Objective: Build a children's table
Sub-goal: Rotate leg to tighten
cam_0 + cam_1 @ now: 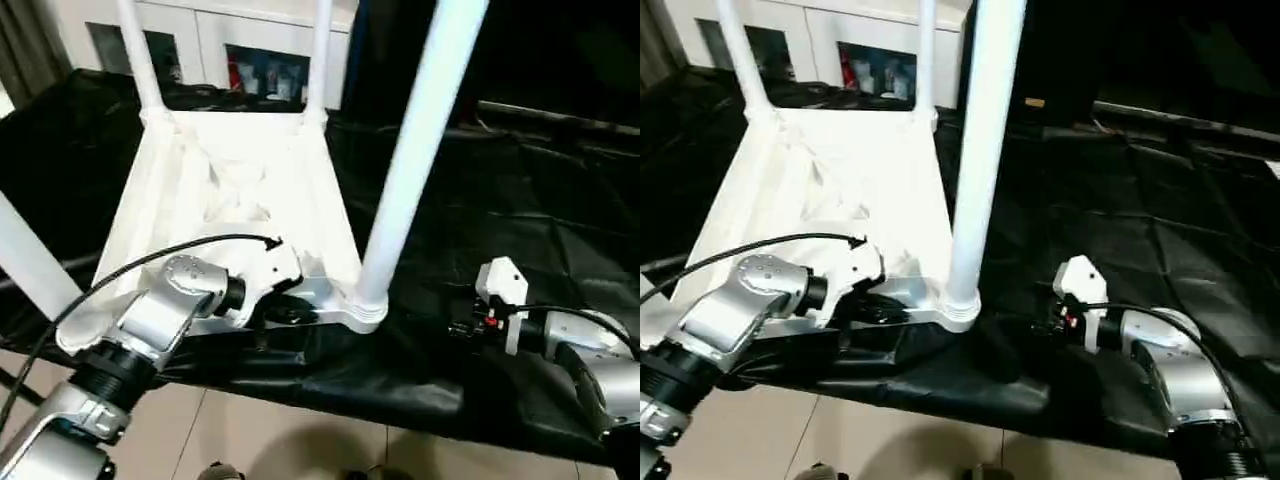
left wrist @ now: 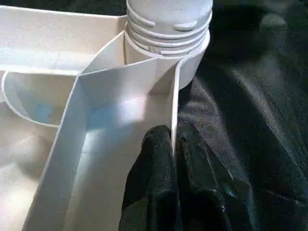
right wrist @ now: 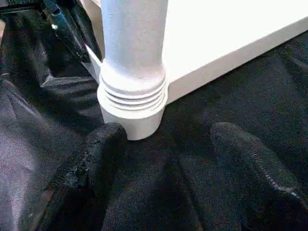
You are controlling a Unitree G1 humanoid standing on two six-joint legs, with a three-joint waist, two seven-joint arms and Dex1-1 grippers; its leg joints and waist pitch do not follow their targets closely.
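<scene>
Nearest, pale floor (image 1: 300, 440) below the front edge of the black-draped desk (image 1: 1200, 250), cloth hanging over that edge in folds.

At the left, left gripper (image 2: 174, 144) clamped together on the thin near rim wall of the children's table top (image 1: 240, 190), 1 black finger on each side of the wall, just beside the near-right corner socket (image 1: 365, 312). Top lying upside down on the desk, ribbed underside facing up, near rim close to the desk's front edge.

At the right, right gripper (image 3: 166, 159) low over the cloth with fingers (image 3: 103, 144) spread apart, holding nothing, just short of that same corner socket, a narrow strip of bare cloth between fingertips and socket. Open black cloth to the right of and beyond the right gripper, plenty of free room there.

Standing in the near-right socket, 1 white leg (image 1: 415, 150), upright with a slight lean, threaded rings visible at its foot. At the near left, another leg (image 1: 30, 262) slanting out past the picture's edge. Farther back, 2 legs (image 1: 740, 55) rising from the far corners.

Beyond the desk's far edge, a white cabinet (image 1: 210, 30) with dark glazed openings.
</scene>
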